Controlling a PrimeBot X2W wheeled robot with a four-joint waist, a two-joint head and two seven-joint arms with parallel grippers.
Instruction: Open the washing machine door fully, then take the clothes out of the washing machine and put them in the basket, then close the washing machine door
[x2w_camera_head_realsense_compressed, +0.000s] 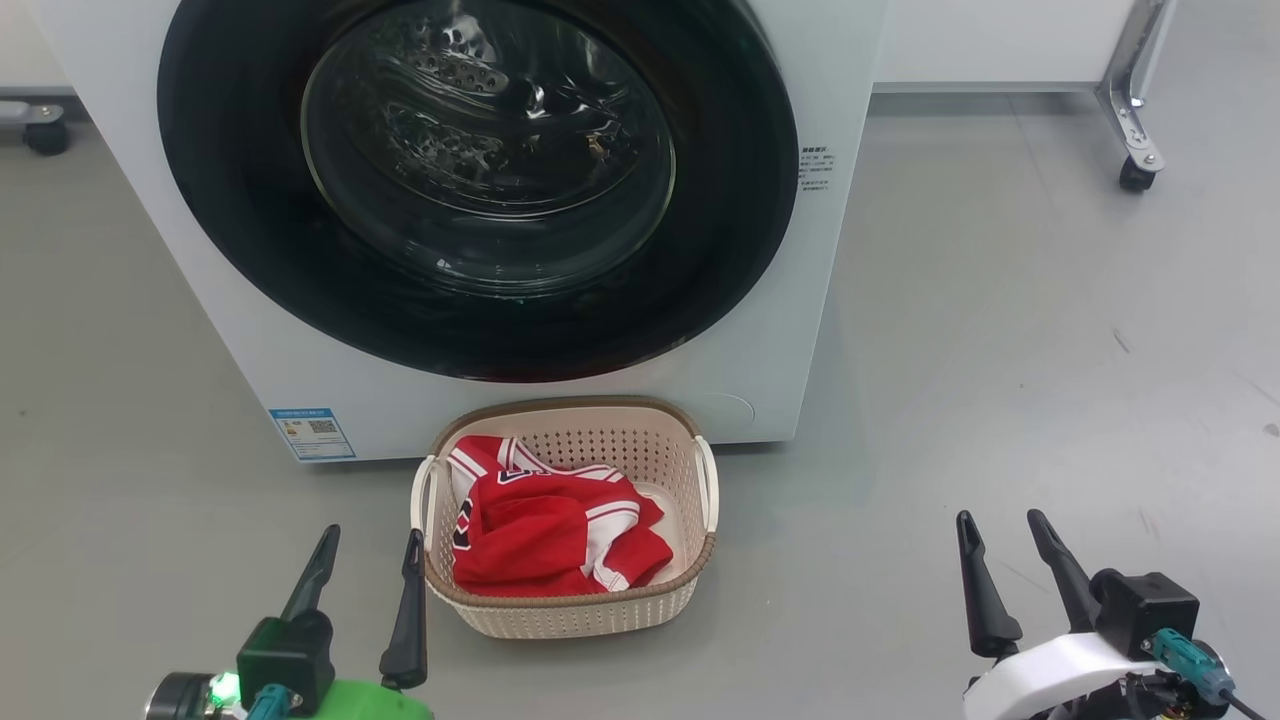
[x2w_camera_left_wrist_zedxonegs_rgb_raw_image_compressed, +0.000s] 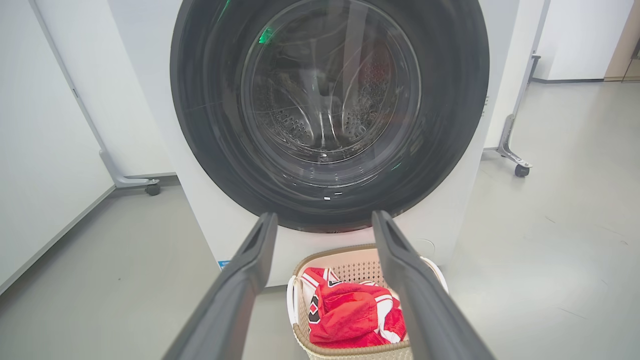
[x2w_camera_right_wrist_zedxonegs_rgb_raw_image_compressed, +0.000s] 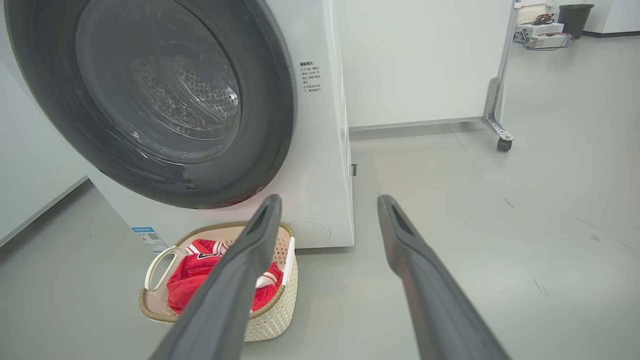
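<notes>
With the clothes (x2w_camera_head_realsense_compressed: 545, 530) in the basket (x2w_camera_head_realsense_compressed: 570, 615) before the washing machine (x2w_camera_head_realsense_compressed: 200, 330) and its door (x2w_camera_head_realsense_compressed: 240, 200) seemingly shut, the left gripper (x2w_camera_head_realsense_compressed: 370, 540) and right gripper (x2w_camera_head_realsense_compressed: 995, 520) hang open, empty — likely only a latch check remains.

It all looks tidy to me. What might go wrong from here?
The left gripper hangs open, pointing toward the basket; a careless forward move might knock it. The washing machine door looks shut, but whether it latched cannot be told, so it might swing open.
</notes>
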